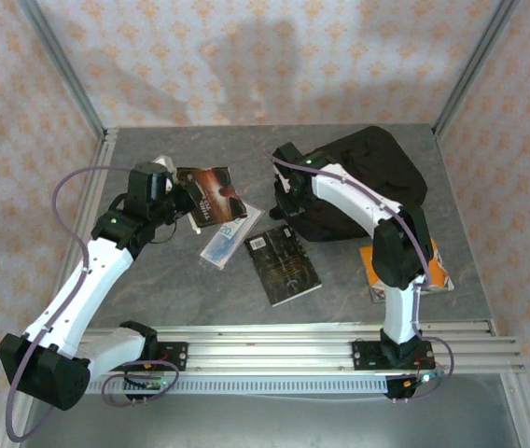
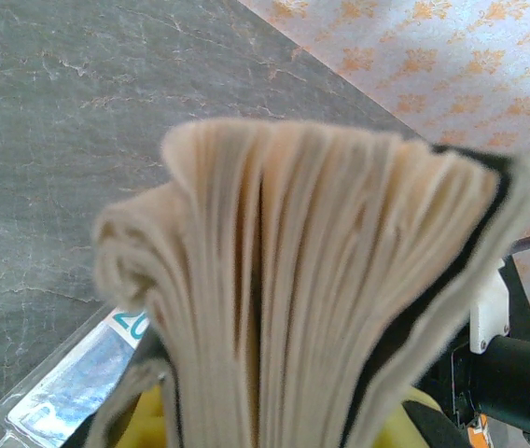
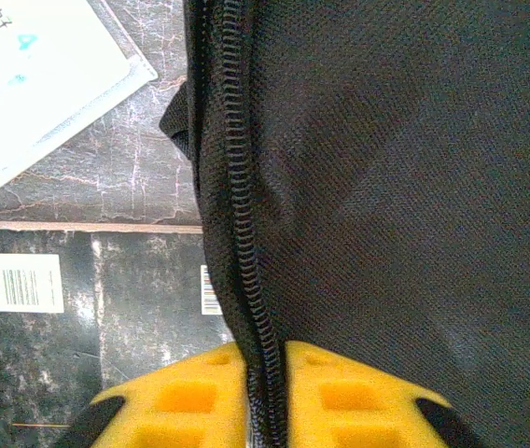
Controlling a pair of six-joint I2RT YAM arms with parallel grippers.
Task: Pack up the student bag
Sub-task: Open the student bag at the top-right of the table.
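The bag (image 1: 368, 177) lies at the far right of the table (image 1: 153, 280), a black soft mass, its left edge toward the middle. The right gripper (image 1: 284, 191) is at that left edge. In the right wrist view its yellow fingers (image 3: 181, 401) are clenched on the bag (image 3: 386, 187), one on each side of the zipper (image 3: 240, 187), which runs up from between them along the fabric's edge.

Just left of the bag and nearer lies a black book (image 1: 284, 266), flat on the table; the right wrist view shows its barcode label (image 3: 20, 282) below the bag's edge. Left of that book, touching or almost touching its far corner, lies a clear packet (image 1: 226, 241) with a white and blue card inside.

Farther left, the left gripper (image 1: 179, 198) grasps a dark book (image 1: 214, 194) with a reddish cover picture, held above the table's far left part. From the left wrist, the jaws are shut on this book (image 2: 321, 261) and its pages fan out away from the camera, with the packet (image 2: 69, 383) below at the lower left.

An orange book (image 1: 436, 271) lies at the near right, partly under the right arm.
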